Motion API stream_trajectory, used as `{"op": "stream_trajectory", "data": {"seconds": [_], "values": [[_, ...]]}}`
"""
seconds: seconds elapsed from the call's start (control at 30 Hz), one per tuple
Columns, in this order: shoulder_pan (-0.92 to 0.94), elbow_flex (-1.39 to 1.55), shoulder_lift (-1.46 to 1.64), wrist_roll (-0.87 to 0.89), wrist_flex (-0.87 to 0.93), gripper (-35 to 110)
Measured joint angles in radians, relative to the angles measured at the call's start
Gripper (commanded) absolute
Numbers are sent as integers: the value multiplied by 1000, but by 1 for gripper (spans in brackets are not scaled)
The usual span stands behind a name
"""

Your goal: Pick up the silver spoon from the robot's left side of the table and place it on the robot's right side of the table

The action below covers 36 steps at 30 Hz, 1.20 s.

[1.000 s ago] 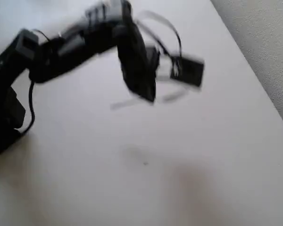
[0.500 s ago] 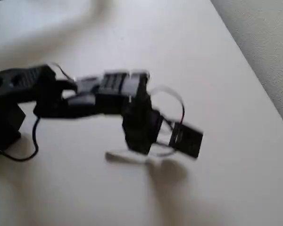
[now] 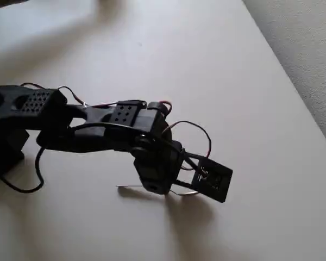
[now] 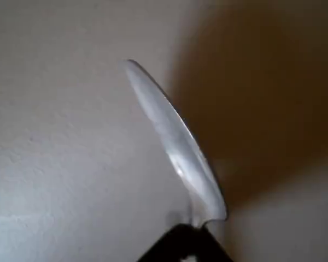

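The silver spoon [image 3: 129,187] lies level, just above or on the off-white table [image 3: 250,81], near the picture's lower middle in the overhead view. Its slim handle pokes out to the left of my black gripper [image 3: 157,188], and a bit of metal shows on the right. The gripper is shut on the spoon's middle. In the wrist view the spoon [image 4: 175,142] appears edge-on, its shiny bowl slanting up and left from the dark fingertips [image 4: 180,245] at the bottom edge. I cannot tell whether the spoon touches the table.
The arm reaches in from its base [image 3: 5,136] at the left edge. The wrist camera board [image 3: 213,179] sticks out to the gripper's right. The table's edge runs diagonally down the right side, with grey carpet floor [image 3: 309,49] beyond it.
The arm has swung from the upper part of the overhead picture down toward the lower middle, carrying the spoon with it. The motion blur is gone.
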Motion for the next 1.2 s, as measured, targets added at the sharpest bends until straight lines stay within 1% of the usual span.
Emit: {"op": "stream_trajectory", "data": {"seconds": [0.33, 0.37, 0.47, 0.63, 0.7, 1.03, 1.2], "values": [[15, 2, -8, 18, 3, -2], [15, 2, -8, 26, 3, 0], [15, 2, -8, 58, 3, 12], [25, 3, -5, 89, 6, 37], [32, 3, -3, 97, 12, 43], [6, 29, 23, 101, 15, 42], [-37, 34, 55, 141, 15, 35]]}}
